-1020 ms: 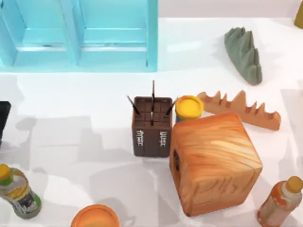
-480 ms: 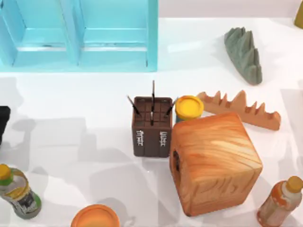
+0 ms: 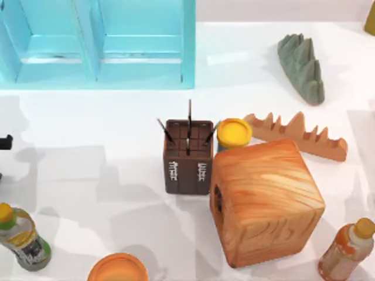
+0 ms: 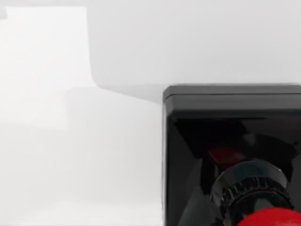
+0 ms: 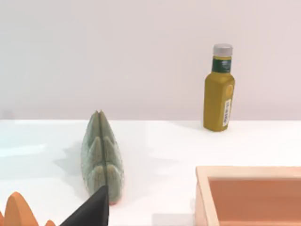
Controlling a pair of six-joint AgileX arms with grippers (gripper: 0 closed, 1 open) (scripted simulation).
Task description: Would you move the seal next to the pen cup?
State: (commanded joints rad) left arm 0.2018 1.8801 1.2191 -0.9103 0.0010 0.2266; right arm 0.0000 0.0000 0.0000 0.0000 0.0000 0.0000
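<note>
The pen cup (image 3: 187, 158), a dark brown square holder with thin pens and white marks on its side, stands mid-table, touching the wooden cube (image 3: 266, 202). The seal (image 4: 225, 141) sits very close in the left wrist view, its black square base toward the camera and its red knob (image 4: 270, 219) at the picture's lower corner. A small black piece of my left arm (image 3: 4, 142) shows at the table's left edge. One dark finger (image 5: 94, 209) of my right gripper pokes into the right wrist view.
A yellow-lidded jar (image 3: 234, 133) stands behind the cube. A blue cabinet (image 3: 99, 44) spans the back left, with a toothed orange rack (image 3: 299, 136) and a grey-green ridged piece (image 3: 302, 67) at the right. Bottles (image 3: 23, 237) (image 3: 345, 249) and an orange lid (image 3: 117, 269) line the front.
The black piece at the table's left edge has slid further left and now barely shows. The shadows on the left of the table shifted with it. Nothing else moved.
</note>
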